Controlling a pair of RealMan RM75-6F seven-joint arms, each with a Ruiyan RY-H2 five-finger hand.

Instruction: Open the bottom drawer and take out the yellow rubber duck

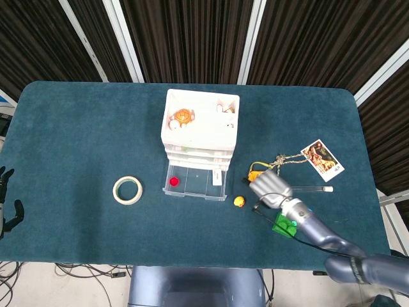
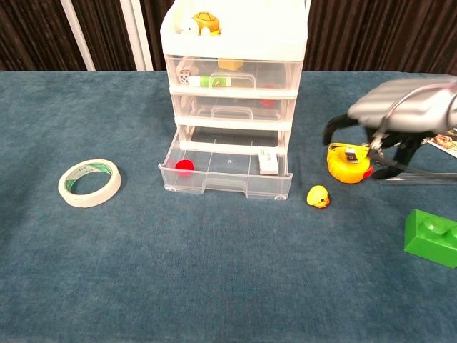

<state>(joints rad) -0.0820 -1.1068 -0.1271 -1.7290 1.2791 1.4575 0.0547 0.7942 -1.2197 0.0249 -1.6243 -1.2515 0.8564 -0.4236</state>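
Chest view shows the yellow rubber duck (image 2: 318, 196) sitting alone on the table (image 2: 214, 286), below and left of the right hand (image 2: 400, 114), which hovers empty with fingers spread above a yellow tape measure (image 2: 348, 163). Left of the hand, the bottom drawer (image 2: 227, 174) stands pulled out, holding a red piece (image 2: 185, 167) and a white block (image 2: 268, 161). The left hand (image 1: 6, 201) hovers open over the table's left side.

One duck (image 2: 318, 196), three drawers (image 2: 228, 171)
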